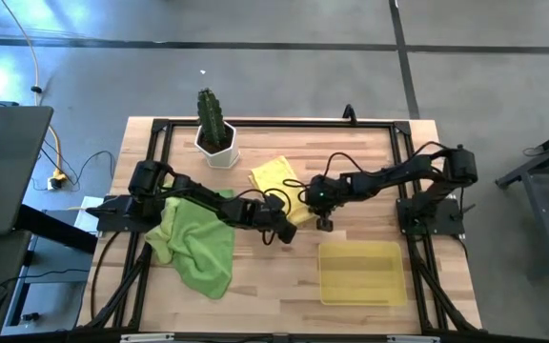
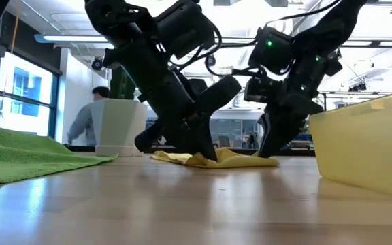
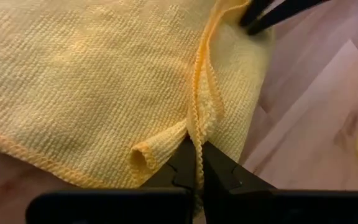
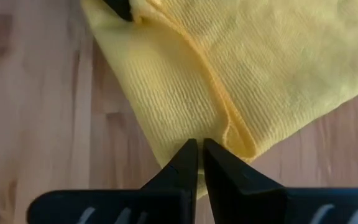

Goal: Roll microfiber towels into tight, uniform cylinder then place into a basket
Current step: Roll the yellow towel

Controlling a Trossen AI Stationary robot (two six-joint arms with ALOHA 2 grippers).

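Note:
The yellow microfiber towel [image 1: 276, 176] lies flat at the table's middle, one layer folded over another, its hemmed edges showing [image 3: 104, 81] [image 4: 260, 56]. My left gripper [image 1: 284, 233] [image 3: 197, 163] is shut at the towel's near edge. My right gripper [image 1: 324, 225] [image 4: 199, 154] is shut a little to its right, tips down on the same towel. Green towels [image 1: 198, 248] lie crumpled at the near left. The translucent yellow basket [image 1: 360, 273] stands at the near right with nothing in it. My left gripper pinches the yellow towel's hemmed edge [image 3: 197, 134] between its two fingers, slanting down from the table's left. The hem runs straight into the fingertips and a small curl of cloth [image 3: 143, 155] stands up beside them. The towel stays lying on the table. My right gripper's shut fingertips [image 4: 188, 155] meet the yellow towel near its edge [image 4: 166, 134], slanting down from the table's right, beside the end of the upper layer's hem [image 4: 236, 138]. Whether cloth is caught between the fingers, I cannot tell. The towel lies on the wood.
A white pot with a cactus [image 1: 217, 138] stands at the far side, left of the towel. In the low view the basket's wall [image 2: 366, 146] rises at the right and a person [image 2: 90, 122] shows in the room behind. Bare wood lies between towel and basket.

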